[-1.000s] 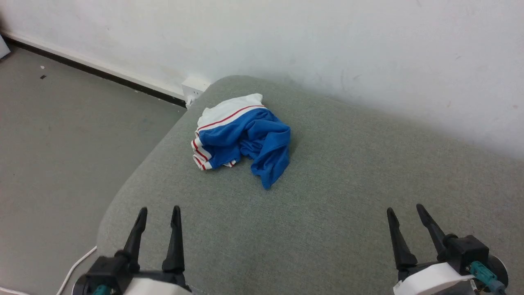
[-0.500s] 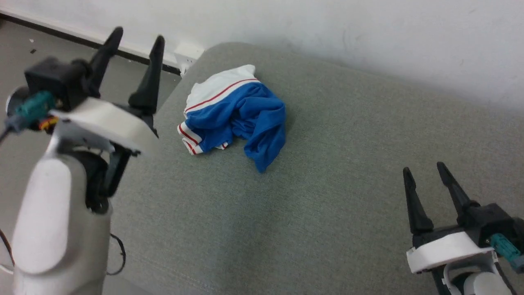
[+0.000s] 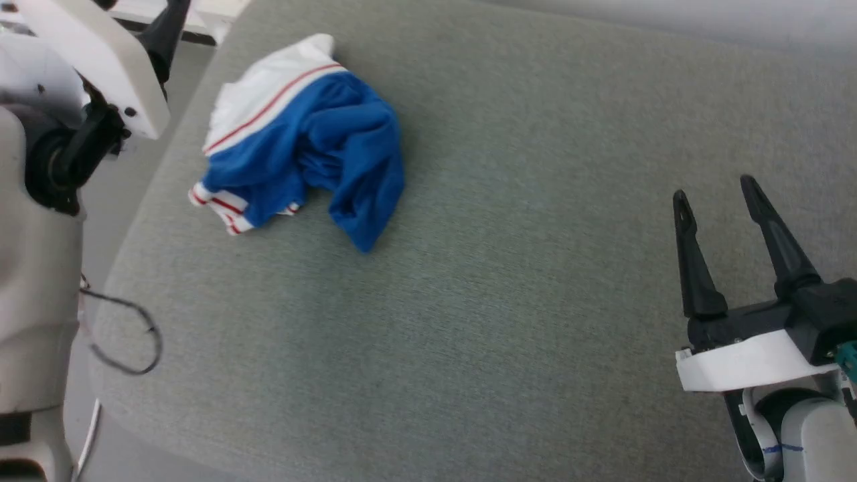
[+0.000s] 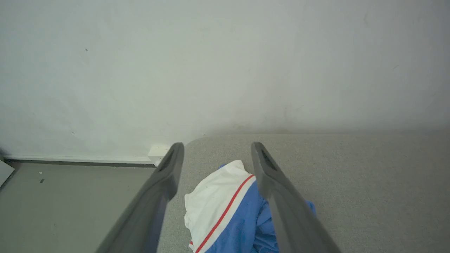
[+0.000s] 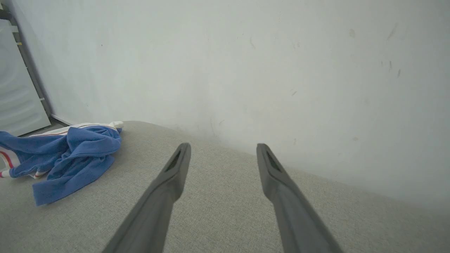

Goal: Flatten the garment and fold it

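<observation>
Fingers of my left gripper stand wide apart with nothing but air between them. Seen along them, the garment shows in the gap, and the tips are clear of the cloth. My right gripper has its fingers spread just as wide and empty. It hovers over the near right part of the cushion, well apart from the garment.

The garment lies crumpled in a heap on the cushion's far left corner, close to the left edge. A white panel with a red stripe is on the far side, and blue cloth bunches in folds toward the cushion's middle. A red-and-white striped cuff pokes out nearest the left edge, and one blue flap points toward the cushion's near side.

My pale left forearm rises just off the cushion's left edge, with a dark cable looping beside it. A white wall stands behind the cushion, and a white socket box sits on it just past the far left corner.
</observation>
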Available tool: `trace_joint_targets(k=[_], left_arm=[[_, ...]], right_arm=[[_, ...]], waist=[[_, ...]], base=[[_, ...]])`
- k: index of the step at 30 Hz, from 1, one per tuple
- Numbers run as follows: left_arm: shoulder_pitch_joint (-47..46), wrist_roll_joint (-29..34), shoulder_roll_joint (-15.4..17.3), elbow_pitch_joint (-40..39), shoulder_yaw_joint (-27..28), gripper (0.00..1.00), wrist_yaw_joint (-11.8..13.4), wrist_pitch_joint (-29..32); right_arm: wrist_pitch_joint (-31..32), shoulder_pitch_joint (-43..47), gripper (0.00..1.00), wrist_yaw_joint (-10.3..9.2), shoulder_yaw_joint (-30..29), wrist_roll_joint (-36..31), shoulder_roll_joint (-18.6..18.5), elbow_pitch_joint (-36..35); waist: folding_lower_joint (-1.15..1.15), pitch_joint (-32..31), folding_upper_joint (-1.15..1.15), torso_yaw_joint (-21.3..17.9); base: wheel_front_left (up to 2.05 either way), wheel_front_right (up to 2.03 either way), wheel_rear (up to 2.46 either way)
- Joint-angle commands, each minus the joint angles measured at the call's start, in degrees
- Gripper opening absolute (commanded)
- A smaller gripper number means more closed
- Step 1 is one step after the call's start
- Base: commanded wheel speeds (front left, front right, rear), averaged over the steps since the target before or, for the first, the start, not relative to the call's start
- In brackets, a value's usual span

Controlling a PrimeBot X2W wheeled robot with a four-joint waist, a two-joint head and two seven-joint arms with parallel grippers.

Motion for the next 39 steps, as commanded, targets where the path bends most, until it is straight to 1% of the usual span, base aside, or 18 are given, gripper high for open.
trace_joint_targets(k=[1, 5, 9, 12, 16, 18, 19, 20, 21, 24, 29, 33, 39], left_arm=[[-1.67, -1.47, 0.87, 1.68, -1.47, 1.0, -0.37, 1.92], [-3.43, -6.39, 1.37, 5.91, -2.2, 1.0, -0.37, 7.25], [-3.5, -8.77, 2.45, 9.47, -2.97, 1.0, -0.36, 12.43], [-3.07, -10.72, 2.17, 11.69, -2.68, 1.0, 0.81, 16.45], [-2.75, -9.48, 3.95, 13.27, -3.88, 1.0, 2.19, 19.96], [-2.44, -9.5, 4.05, 13.96, -4.2, 1.0, 2.65, 21.09], [-2.32, -9.94, 3.81, 14.26, -4.14, 0.86, 2.87, 21.68], [-2.27, -10.29, 3.61, 14.39, -4.02, 0.39, 3.06, 21.99], [-2.24, -10.54, 3.51, 14.45, -3.94, 0.0, 3.23, 22.23], [-2.21, -11.05, 3.67, 14.34, -3.88, 0.0, 3.25, 22.92], [-2.49, -11.2, 4.64, 13.35, -3.38, 0.0, 3.17, 22.28], [-2.84, -10.62, 5.76, 11.64, -2.93, 0.0, 2.8, 19.8], [-4.09, -10.58, 5.71, 8.53, -2.37, 0.0, 2.23, 16.13]], right_arm=[[0.39, -1.16, 1.0, -0.05, 0.12, -0.56, 0.07, -1.0], [1.01, -2.12, 1.0, -0.05, 0.17, -1.0, 0.07, -2.56], [1.36, -2.97, 1.0, -0.05, 0.5, -1.44, 0.07, -3.84], [1.55, -3.4, 1.0, -0.05, 0.43, -1.68, 0.07, -4.82], [1.9, -3.66, 1.0, -0.05, 0.29, -1.96, 0.07, -6.03], [1.93, -3.66, 1.0, -0.05, 0.14, -1.97, 0.07, -6.35], [1.9, -3.61, 1.0, -0.05, 0.05, -1.97, 0.07, -6.46], [1.85, -3.53, 1.0, -0.05, -0.03, -1.96, 0.07, -6.55], [1.82, -3.47, 1.0, -0.05, -0.11, -1.94, 0.07, -6.61], [1.77, -3.59, 1.0, -0.05, -0.44, -1.89, 0.07, -6.56], [1.06, -4.16, 1.0, -0.05, -0.15, -1.32, 0.07, -5.76], [0.23, -4.26, 1.0, -0.05, 0.29, -0.33, 0.07, -4.25], [-1.84, -3.55, 1.0, -0.05, -0.04, 1.69, 0.07, -1.42]], waist=[[-0.02, 6.48, 0.0, -5.75], [-0.02, 9.55, 0.0, -7.95], [-0.02, 12.42, 0.0, -9.96], [-0.02, 14.19, 0.0, -11.02], [-0.02, 16.31, 0.0, -12.12], [-0.02, 16.97, 0.0, -12.49], [-0.02, 17.18, 0.0, -12.56], [-0.02, 17.31, 0.0, -12.58], [-0.02, 17.42, 0.0, -12.6], [-0.02, 17.39, 0.0, -12.45], [-0.02, 15.84, 0.0, -12.07], [-0.02, 13.67, 0.0, -12.03], [-0.02, 8.6, 0.0, -12.44]], base=[[0.0, 0.0, 0.0], [0.0, 0.0, 0.0], [0.0, 0.0, 0.0], [0.0, 0.0, 0.0], [0.0, 0.0, 0.0], [0.0, 0.0, 0.0], [0.0, 0.0, 0.0], [0.0, 0.0, 0.0], [0.0, 0.0, 0.0], [0.0, 0.0, 0.0], [0.0, 0.0, 0.0], [0.0, 0.0, 0.0], [0.0, 0.0, 0.0]])
